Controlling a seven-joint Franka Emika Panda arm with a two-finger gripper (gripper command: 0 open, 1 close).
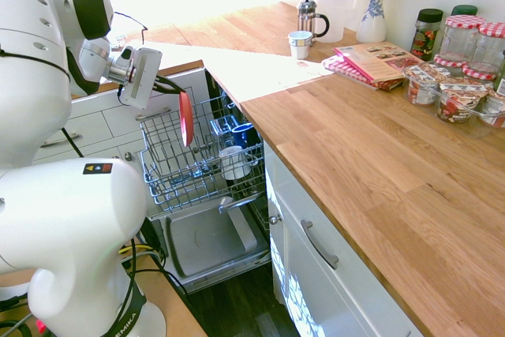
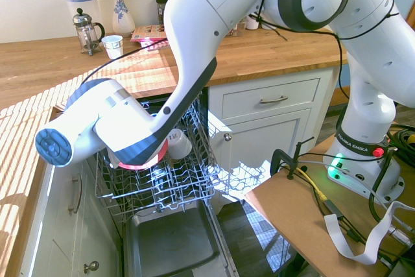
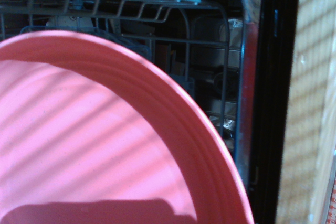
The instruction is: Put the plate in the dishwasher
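We reach our arm [image 1: 47, 61] out level, wrist turned sideways, our gripper [image 1: 175, 91] clamped on the upright plate [image 1: 185, 118].

both exterior views face the dishwasher [image 1: 207, 195] rack from opposite sides, high up.

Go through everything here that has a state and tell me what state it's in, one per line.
plate: on edge, held above the rack
gripper: shut on the plate
dishwasher: door open, rack pulled out
white cup: in the rack
blue mug: in the rack
jars: lids on
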